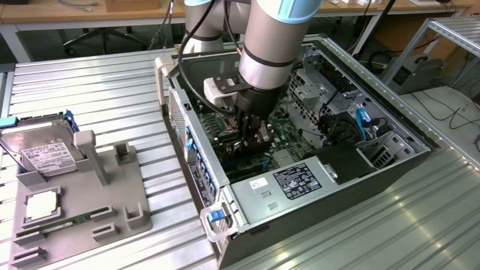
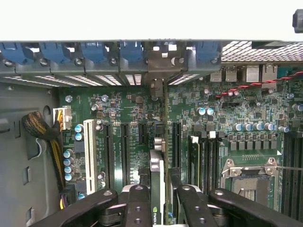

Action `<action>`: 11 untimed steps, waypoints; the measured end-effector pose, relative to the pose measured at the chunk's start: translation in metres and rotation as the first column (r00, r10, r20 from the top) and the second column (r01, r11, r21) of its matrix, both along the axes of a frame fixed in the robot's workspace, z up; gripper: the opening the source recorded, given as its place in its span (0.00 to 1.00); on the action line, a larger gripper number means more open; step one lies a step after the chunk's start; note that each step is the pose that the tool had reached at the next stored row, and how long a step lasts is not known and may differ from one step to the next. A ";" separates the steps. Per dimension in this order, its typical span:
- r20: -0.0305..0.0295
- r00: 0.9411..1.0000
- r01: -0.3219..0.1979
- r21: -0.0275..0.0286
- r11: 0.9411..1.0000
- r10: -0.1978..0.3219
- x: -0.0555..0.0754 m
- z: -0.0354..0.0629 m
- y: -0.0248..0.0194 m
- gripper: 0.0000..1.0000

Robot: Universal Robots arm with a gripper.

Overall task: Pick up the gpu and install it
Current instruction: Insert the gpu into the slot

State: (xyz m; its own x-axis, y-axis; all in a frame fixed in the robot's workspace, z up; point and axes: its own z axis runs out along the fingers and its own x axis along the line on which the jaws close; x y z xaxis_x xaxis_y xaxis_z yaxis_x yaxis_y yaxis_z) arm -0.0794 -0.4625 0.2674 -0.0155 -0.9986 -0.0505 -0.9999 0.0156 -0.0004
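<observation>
Black fingers of the gripper [image 1: 250,134] reach down inside the open computer case [image 1: 390,163], above its green motherboard [image 1: 281,135]; the card shows poorly here.

Wrist view: the gripper [image 2: 158,203] is clamped on the gpu [image 2: 157,179], edge-on above the motherboard [image 2: 189,113]. Its long axis runs toward the case's rear slot brackets [image 2: 109,54] (bracket end leading, by my judgement). Keep it square over a slot [image 2: 176,137] and press evenly, without tilt.

Ribbed bare metal table [image 1: 90,84]; matt grey plastic tray [image 1: 120,197].

gpu [image 2: 156,189] | thin black card | edge-on, upright | over motherboard slots
</observation>
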 end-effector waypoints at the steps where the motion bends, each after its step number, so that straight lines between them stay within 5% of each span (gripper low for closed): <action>1: 0.000 1.000 0.000 0.000 1.000 0.000 0.000 0.0000 0.0001 0.26; 11: 0.000 1.000 0.000 0.000 1.000 0.000 -0.003 -0.0001 0.0002 0.26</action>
State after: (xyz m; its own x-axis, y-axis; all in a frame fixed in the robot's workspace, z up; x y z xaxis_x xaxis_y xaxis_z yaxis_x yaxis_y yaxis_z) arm -0.0820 -0.4623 0.2673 -0.0155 -0.9986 -0.0505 -0.9999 0.0155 -0.0003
